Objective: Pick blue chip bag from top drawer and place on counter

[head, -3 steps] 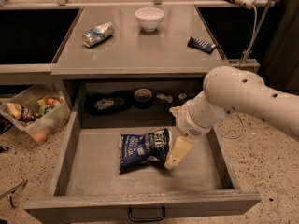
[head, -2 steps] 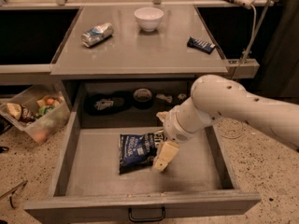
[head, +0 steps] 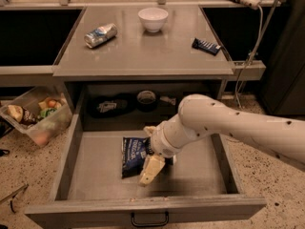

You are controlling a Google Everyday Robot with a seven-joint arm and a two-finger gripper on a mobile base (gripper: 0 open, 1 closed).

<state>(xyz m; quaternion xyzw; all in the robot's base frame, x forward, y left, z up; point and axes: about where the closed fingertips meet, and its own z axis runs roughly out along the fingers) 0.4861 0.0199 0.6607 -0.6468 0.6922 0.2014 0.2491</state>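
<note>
Down inside the open top drawer [head: 95,168], the blue chip bag [head: 132,154] is lying crinkled on the flat grey floor, roughly midway between the side walls and a little nearer the front than the back. We are noting white lettering on its dark face. The drawer is standing pulled well out, and its black handle [head: 149,219] is showing at the bottom of the front panel. The gripper [head: 151,168] is reaching down into the drawer over the bag's middle, its cream tip overlapping the middle of the lower edge from our angle. It is spread open, not gripping the bag. The white arm [head: 228,125] is coming in from the right, crossing over the drawer's right wall. Above, the counter [head: 143,61] is carrying a white bowl [head: 153,19] near its back edge, a crushed can [head: 100,35] lying on its side to the left, and a small dark bar wrapper [head: 206,46] to the right, all well apart from one another. Behind the drawer, in the shadowed recess, we are making out a few dark objects that we cannot identify. Off to the left, on the speckled floor, a clear bin [head: 33,123] is holding mixed food items.
</note>
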